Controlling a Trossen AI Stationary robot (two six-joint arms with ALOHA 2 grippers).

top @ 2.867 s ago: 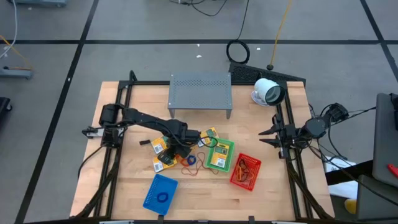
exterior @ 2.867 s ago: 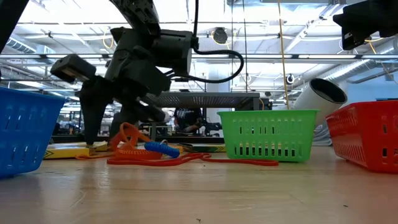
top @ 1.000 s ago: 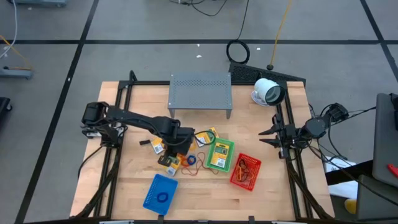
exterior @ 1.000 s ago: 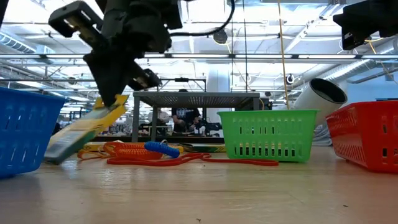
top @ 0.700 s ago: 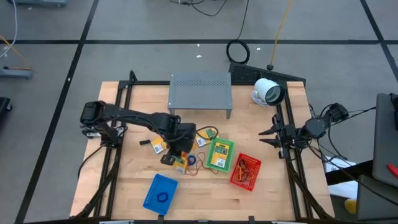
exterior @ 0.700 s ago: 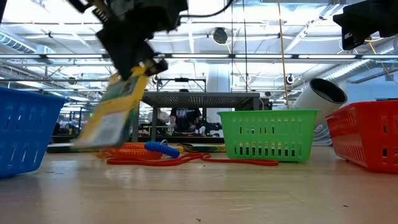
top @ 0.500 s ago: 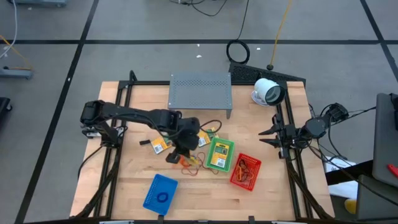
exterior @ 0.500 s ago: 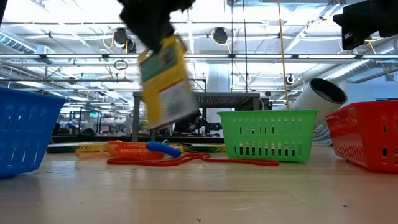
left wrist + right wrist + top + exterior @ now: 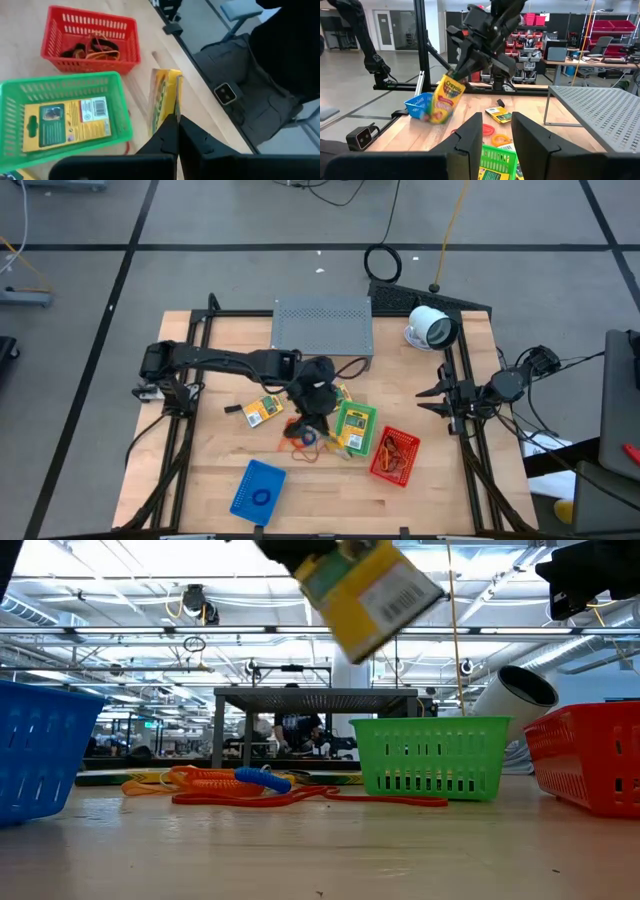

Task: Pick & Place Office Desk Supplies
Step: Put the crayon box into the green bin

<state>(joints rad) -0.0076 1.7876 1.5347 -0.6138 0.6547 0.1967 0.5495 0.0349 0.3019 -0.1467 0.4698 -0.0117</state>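
Observation:
My left gripper [image 9: 318,412] is shut on a flat yellow packet [image 9: 368,590], held in the air just left of the green basket [image 9: 356,428]. The right wrist view shows the packet [image 9: 445,97] hanging tilted below the fingers. One yellow packet [image 9: 67,119] lies flat inside the green basket. Another [image 9: 264,410] lies on the table, to the left. Orange and red rubber bands [image 9: 305,442] lie on the wood beneath the arm. My right gripper [image 9: 492,142] waits open at the table's right edge. My left gripper pinches the packet's two flat faces between its fingers at one short end [image 9: 174,107]. The fingers slant down from above. The packet hangs below them, tilted and lifted clear of the table and baskets.
A red basket [image 9: 394,455] holding rubber bands stands right of the green one. A blue basket [image 9: 258,488] with a ring in it stands near the front edge. The grey perforated shelf [image 9: 322,328] and a white round device [image 9: 432,328] are at the back.
My left gripper has risen and gone toward the table's right edge, to beside the green basket, having shut on the packet. The packet's lower end was near the table; it has swung up and now hangs tilted well clear of it.

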